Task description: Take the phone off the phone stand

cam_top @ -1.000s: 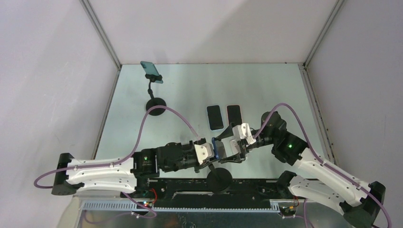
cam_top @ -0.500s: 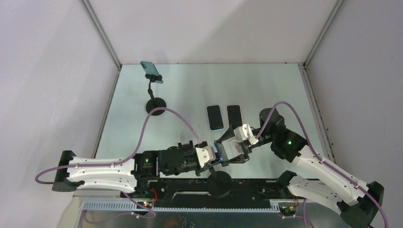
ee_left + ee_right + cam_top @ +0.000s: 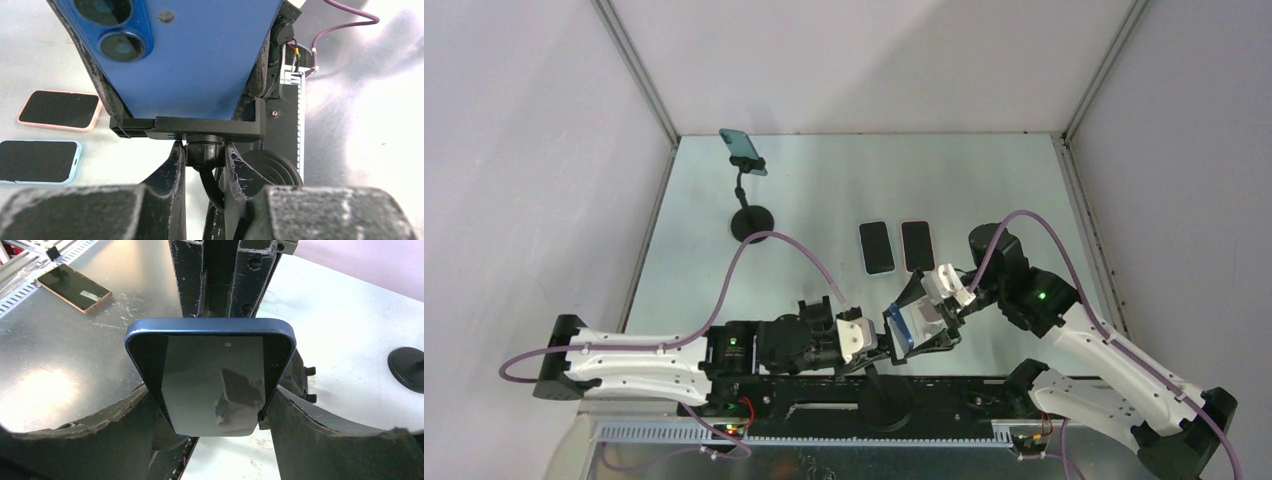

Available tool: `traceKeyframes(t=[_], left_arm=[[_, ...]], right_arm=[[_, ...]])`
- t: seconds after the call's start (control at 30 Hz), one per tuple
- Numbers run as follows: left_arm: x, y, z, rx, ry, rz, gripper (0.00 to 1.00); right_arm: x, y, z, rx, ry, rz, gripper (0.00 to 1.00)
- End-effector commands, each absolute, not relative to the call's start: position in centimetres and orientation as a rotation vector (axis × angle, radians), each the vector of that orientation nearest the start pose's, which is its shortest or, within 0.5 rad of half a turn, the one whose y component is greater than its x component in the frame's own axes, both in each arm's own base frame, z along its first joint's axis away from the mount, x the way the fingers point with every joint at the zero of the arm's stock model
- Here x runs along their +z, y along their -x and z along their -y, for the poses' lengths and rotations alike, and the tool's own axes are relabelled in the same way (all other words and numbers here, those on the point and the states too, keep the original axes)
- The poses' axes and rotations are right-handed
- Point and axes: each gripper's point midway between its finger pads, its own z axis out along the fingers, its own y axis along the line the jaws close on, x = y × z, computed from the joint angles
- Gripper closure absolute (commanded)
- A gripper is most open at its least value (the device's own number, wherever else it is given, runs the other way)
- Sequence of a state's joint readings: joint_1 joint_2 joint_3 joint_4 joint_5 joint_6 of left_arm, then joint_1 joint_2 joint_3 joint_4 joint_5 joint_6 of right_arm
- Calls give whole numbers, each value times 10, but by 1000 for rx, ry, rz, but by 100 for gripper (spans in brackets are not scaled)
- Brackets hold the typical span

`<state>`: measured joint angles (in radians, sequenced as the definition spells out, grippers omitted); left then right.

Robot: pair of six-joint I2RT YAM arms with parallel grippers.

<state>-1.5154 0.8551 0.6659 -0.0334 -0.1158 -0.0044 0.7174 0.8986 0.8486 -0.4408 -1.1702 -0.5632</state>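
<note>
A white desk [image 3: 984, 180] fills the floor of a pale-walled enclosure with aluminium corner posts. Near its front edge, the left gripper [image 3: 204, 152] stands narrow, its fingers [image 3: 172, 165] pinched on the ball joint of the phone stand [image 3: 200, 127] just under the black cradle. The right gripper [image 3: 217, 405] stands wide, its fingers [image 3: 125, 430] pressed against the two long edges of the phone [image 3: 215, 385]. The blue phone is tilted and out of the cradle.

On the desk beyond the arms, a light-blue-cased phone [image 3: 876, 246] and a pink-cased phone [image 3: 917, 244] lie flat just beside each other, screens up. Far back on the left, a second stand [image 3: 752, 220] carries a teal phone [image 3: 744, 150].

The left wrist view shows the blue phone's back with its camera lenses and the cradle's lip. The right wrist view shows its dark screen, and a tan-framed phone [image 3: 75, 287] lying near a slotted rail; I cannot find that one in the top view.
</note>
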Motion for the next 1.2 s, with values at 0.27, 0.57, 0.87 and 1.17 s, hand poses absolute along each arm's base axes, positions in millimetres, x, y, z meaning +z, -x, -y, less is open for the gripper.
traceKeyframes(t=[0.27, 0.57, 0.87, 1.17], left_arm=[[293, 39, 325, -1353, -1328, -1131, 100], [303, -1, 323, -1279, -1255, -1152, 100], [296, -28, 326, -1204, -1249, -1181, 100], [300, -60, 324, -1137, -1151, -1229, 100]], right_arm=[[285, -126, -270, 934, 1564, -1036, 100], [280, -72, -276, 1049, 1658, -1015, 100], [291, -30, -264, 1143, 1682, -976, 100], [300, 18, -253, 1285, 1712, -958, 100]])
